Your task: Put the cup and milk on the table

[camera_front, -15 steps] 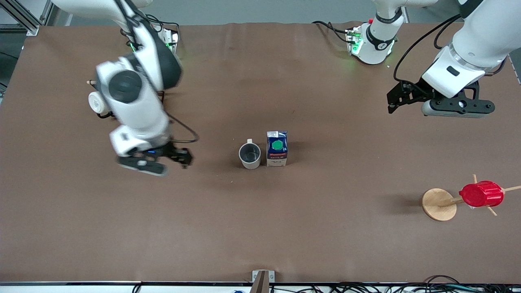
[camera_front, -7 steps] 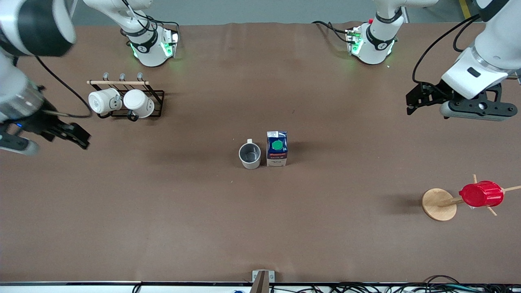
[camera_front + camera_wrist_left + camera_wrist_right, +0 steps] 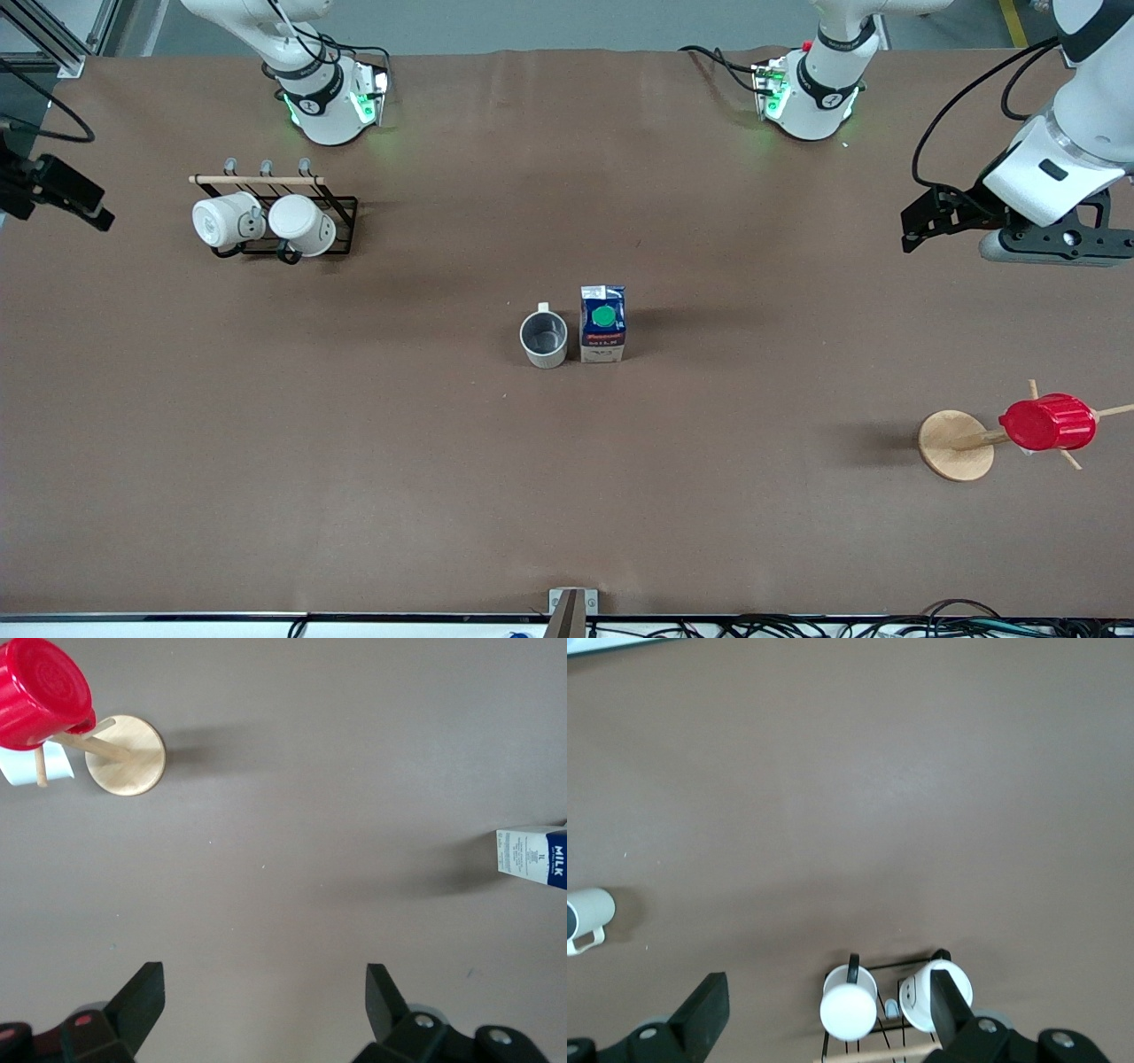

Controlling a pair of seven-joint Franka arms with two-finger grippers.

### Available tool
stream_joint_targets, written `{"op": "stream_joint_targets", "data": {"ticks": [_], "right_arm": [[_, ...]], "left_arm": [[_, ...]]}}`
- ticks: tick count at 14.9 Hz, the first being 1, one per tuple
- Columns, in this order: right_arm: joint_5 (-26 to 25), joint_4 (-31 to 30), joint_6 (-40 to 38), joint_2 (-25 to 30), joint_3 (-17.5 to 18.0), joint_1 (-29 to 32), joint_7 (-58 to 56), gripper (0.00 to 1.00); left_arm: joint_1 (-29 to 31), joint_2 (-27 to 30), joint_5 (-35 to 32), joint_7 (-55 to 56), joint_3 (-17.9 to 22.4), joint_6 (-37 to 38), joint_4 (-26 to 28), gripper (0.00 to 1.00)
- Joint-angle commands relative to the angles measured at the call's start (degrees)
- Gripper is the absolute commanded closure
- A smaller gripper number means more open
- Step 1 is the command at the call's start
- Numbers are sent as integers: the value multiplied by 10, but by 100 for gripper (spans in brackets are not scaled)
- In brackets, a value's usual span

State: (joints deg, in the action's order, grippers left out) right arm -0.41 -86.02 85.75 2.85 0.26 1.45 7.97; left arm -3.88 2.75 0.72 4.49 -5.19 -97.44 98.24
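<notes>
The cream-beige cup point(image 3: 543, 338) stands upright on the brown table point(image 3: 567, 496) near its middle, handle toward the robots' bases. The dark blue milk point(image 3: 603, 323) carton with a green cap stands upright right beside it, toward the left arm's end. My left gripper point(image 3: 919, 225) is open and empty, up over the table's left-arm end; its wrist view shows its gripper point(image 3: 263, 992) and the milk point(image 3: 532, 858) at the edge. My right gripper point(image 3: 71, 199) is open and empty over the right-arm end; its wrist view shows its gripper point(image 3: 828, 1005) and the cup point(image 3: 586, 914).
A black wire rack point(image 3: 341, 226) with two white mugs point(image 3: 221, 221) point(image 3: 303, 224) stands near the right arm's base. A red ribbed cup point(image 3: 1048, 423) hangs on a wooden stand point(image 3: 952, 445) at the left arm's end, nearer the front camera.
My right arm has swung away from beside the cup to the table's right-arm end. My left gripper has drifted farther toward its own end. The cup and milk have not moved.
</notes>
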Motion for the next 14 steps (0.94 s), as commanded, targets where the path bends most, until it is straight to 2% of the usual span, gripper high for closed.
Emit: {"op": "stream_joint_targets", "data": {"ticks": [1,14], "right_arm": [[9,9,-9,-8,-1,0,-14,0],[7,7,-7,-15,-1,0,-47,0]], "left_arm": [[12,17,-8,16,-23,-3,16,0],[20,10,2,18,-32,-29,12,0]]}}
